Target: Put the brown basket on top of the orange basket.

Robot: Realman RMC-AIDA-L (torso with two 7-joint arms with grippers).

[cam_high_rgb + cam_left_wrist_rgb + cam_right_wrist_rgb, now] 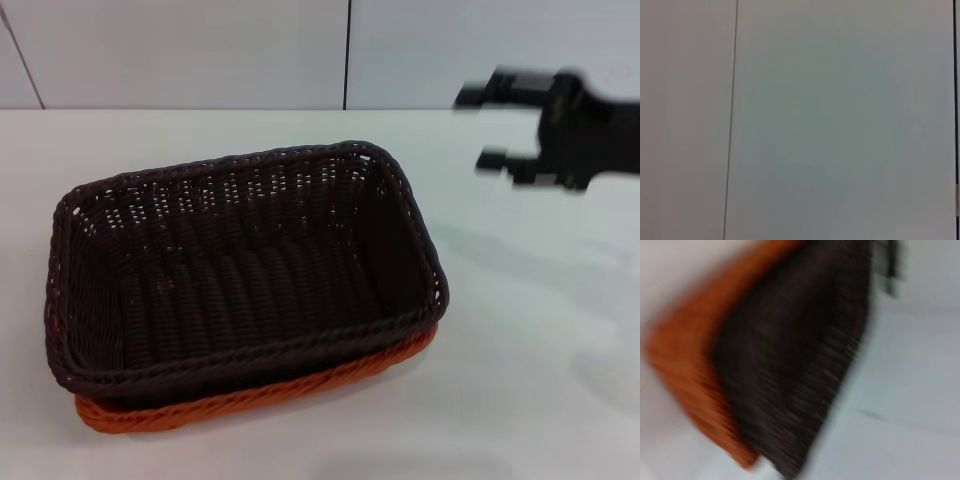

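Nearest my head camera, on the white table (540, 400), I see the orange basket (250, 402) showing only as a strip of braided rim along the near and right edges, because the brown basket (240, 270) sits nested on top of it, rim level and its open-weave sides upright. Off to the right and farther back, my right gripper (487, 128) hangs in the air above the table, well apart from both baskets, its black wrist reaching in from the right edge and its two fingers pointing left with a clear gap between them, holding nothing. My right wrist camera gives me a smeared look at the brown basket (800, 365) lying against the orange basket (690, 365). My left wrist camera shows only a pale panelled wall (840, 120), and I cannot see the left gripper anywhere.
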